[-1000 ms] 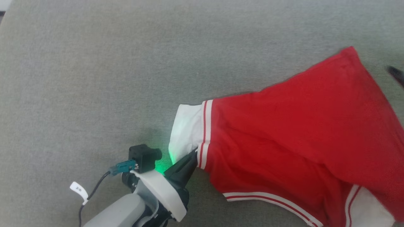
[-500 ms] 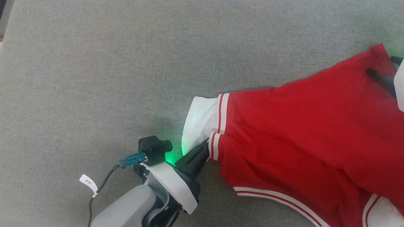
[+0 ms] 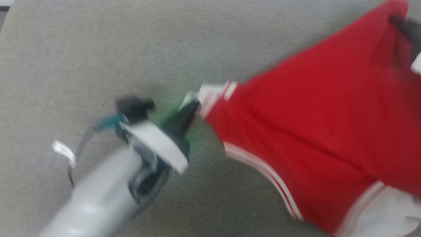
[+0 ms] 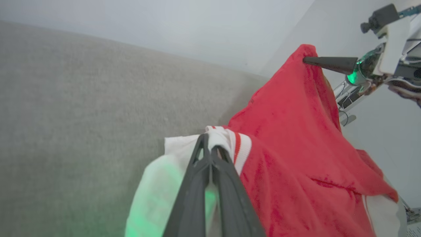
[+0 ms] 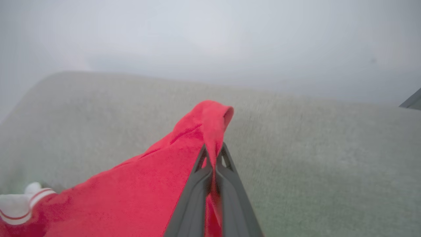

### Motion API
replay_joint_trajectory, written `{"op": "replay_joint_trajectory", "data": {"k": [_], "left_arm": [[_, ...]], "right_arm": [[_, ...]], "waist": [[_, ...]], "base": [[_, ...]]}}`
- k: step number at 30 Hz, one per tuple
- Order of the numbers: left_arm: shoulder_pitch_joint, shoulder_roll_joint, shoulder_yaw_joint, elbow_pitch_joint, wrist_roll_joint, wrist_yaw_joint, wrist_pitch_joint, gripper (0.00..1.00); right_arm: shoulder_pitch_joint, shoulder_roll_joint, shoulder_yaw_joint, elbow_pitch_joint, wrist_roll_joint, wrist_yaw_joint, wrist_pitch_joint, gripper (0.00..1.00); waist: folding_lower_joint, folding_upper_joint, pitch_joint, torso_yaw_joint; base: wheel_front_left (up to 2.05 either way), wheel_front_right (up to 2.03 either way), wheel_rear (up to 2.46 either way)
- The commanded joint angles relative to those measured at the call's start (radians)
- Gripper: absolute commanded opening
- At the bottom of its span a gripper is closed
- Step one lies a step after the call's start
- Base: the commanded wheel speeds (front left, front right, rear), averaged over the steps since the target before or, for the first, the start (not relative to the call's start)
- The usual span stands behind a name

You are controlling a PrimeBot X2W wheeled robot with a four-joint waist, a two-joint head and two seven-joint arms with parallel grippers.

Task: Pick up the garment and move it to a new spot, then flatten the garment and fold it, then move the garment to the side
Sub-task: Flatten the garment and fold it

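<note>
Head view motion-blurred — soft, even daylight.

garment | red jersey, white sleeve ends — striped trim | stretched, two corners raised

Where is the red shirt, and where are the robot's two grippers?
garment [image 3: 312, 115], head view, its red middle.
left gripper [image 4: 210, 146], left wrist view, tips pinching the white sleeve end.
right gripper [image 5: 214, 149], right wrist view, tips pinching a red fold.

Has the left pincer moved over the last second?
Yes. Against the grey surface's corner, the left pincer, gripping the garment, has shifted up the head view.
</note>
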Motion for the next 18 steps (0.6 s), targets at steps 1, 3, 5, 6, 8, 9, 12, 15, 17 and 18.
{"op": "replay_joint_trajectory", "data": {"k": [1, 3, 5, 6, 8, 9, 12, 15, 17, 18], "left_arm": [[-0.048, 0.003, 0.023, 0.0, -0.028, -0.003, -0.001, 0.0], [-0.115, 0.006, 0.053, 0.017, -0.07, -0.003, 0.01, 0.0], [-0.195, 0.008, 0.087, 0.042, -0.118, -0.003, 0.022, 0.0], [-0.238, 0.008, 0.107, 0.057, -0.136, -0.003, 0.03, 0.0], [-0.336, -0.001, 0.148, 0.092, -0.179, -0.003, 0.038, 0.0], [-0.385, -0.006, 0.172, 0.12, -0.192, -0.003, 0.044, 0.0], [-0.556, -0.041, 0.261, 0.217, -0.257, -0.001, 0.037, 0.0], [-0.722, -0.067, 0.334, 0.311, -0.292, -0.001, 0.025, 0.0], [-0.868, -0.076, 0.36, 0.389, -0.277, -0.001, 0.018, 0.0], [-0.903, -0.076, 0.358, 0.409, -0.273, -0.002, 0.019, 0.0]], "right_arm": [[-0.019, 0.015, -0.018, 0.015, 0.018, -0.001, -0.033, 0.0], [-0.059, 0.024, -0.057, 0.046, 0.042, -0.001, -0.086, 0.0], [-0.093, 0.051, -0.092, 0.086, 0.059, -0.001, -0.138, 0.0], [-0.113, 0.067, -0.104, 0.106, 0.066, -0.001, -0.155, 0.0], [-0.174, 0.085, -0.134, 0.158, 0.075, -0.001, -0.185, 0.0], [-0.201, 0.095, -0.145, 0.183, 0.074, -0.001, -0.203, 0.0], [-0.293, 0.123, -0.172, 0.258, 0.056, -0.001, -0.259, 0.0], [-0.394, 0.155, -0.2, 0.32, 0.041, -0.002, -0.328, 0.0], [-0.483, 0.189, -0.223, 0.363, 0.036, -0.002, -0.392, 0.0], [-0.503, 0.2, -0.23, 0.374, 0.038, -0.002, -0.41, 0.0]], "waist": [[0.0, 0.0, -0.018, -0.025], [0.0, 0.0, -0.017, -0.039], [0.0, 0.0, -0.013, -0.058], [0.0, 0.0, -0.009, -0.071], [0.0, 0.0, 0.005, -0.09], [0.0, 0.0, 0.011, -0.098], [0.0, 0.0, 0.027, -0.116], [0.0, 0.0, 0.035, -0.14], [0.0, 0.0, 0.041, -0.162], [0.0, 0.0, 0.038, -0.17]], "base": [[0.0, 0.0, 0.0], [0.0, 0.0, 0.0], [0.0, 0.0, 0.0], [0.0, 0.0, 0.0], [0.0, 0.0, 0.0], [0.0, 0.0, 0.0], [0.0, 0.0, 0.0], [0.0, 0.0, 0.0], [0.0, 0.0, 0.0], [0.0, 0.0, 0.0]]}}
